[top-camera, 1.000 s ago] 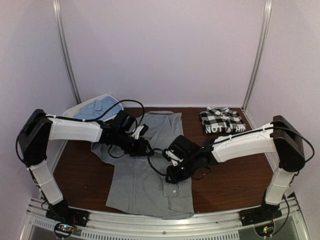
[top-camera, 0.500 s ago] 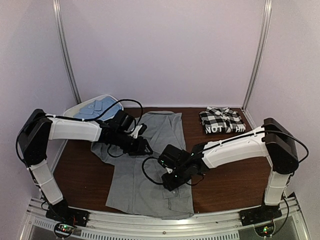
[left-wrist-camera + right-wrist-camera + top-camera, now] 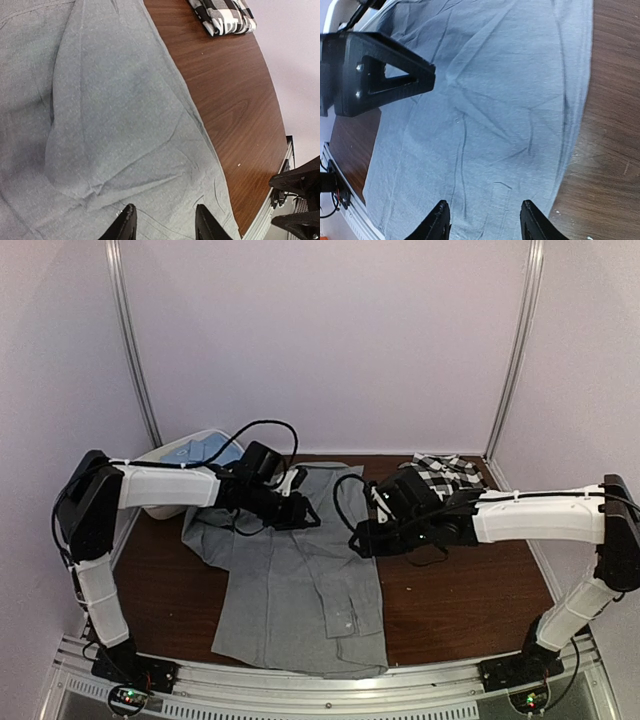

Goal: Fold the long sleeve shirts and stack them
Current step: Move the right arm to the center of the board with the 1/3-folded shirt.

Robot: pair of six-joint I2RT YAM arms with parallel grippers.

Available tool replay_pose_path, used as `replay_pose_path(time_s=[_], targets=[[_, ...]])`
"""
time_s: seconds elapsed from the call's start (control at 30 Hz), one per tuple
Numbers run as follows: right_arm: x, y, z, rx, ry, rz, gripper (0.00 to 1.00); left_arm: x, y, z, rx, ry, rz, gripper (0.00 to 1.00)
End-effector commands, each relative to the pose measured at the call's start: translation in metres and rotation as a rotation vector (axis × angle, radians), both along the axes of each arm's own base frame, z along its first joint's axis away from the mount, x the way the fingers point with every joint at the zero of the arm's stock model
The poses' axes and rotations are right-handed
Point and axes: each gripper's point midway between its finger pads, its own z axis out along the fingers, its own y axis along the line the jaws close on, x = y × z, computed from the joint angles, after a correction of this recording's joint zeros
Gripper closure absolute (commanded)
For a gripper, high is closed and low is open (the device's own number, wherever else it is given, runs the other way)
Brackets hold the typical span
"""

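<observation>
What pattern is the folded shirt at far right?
Folded shirt: black and white checks, best in top view.

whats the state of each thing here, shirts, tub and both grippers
grey shirt: spread flat on the table, one sleeve laid over the body
checked shirt: folded, far right corner
light blue shirt: lying in the tub
tub: holds the light blue shirt, far left
left gripper: open, empty, over the grey shirt
right gripper: open, empty, over the grey shirt's right edge
</observation>
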Motion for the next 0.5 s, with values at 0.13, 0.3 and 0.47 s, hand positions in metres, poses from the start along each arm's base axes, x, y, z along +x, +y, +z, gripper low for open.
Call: replay_pose_path(time_s=[0.13, 0.3, 0.47], targets=[[0.013, -0.013, 0.005, 0.171, 0.018, -0.066, 0.50, 0.059, -0.002, -0.034, 0.053, -0.037, 0.085, 0.61], [0.006, -0.007, -0.004, 0.198, 0.053, -0.034, 0.50, 0.085, 0.001, -0.063, 0.096, -0.027, 0.107, 0.62], [-0.005, 0.004, -0.015, 0.217, 0.087, 0.018, 0.50, 0.100, 0.003, -0.077, 0.126, -0.018, 0.120, 0.62]])
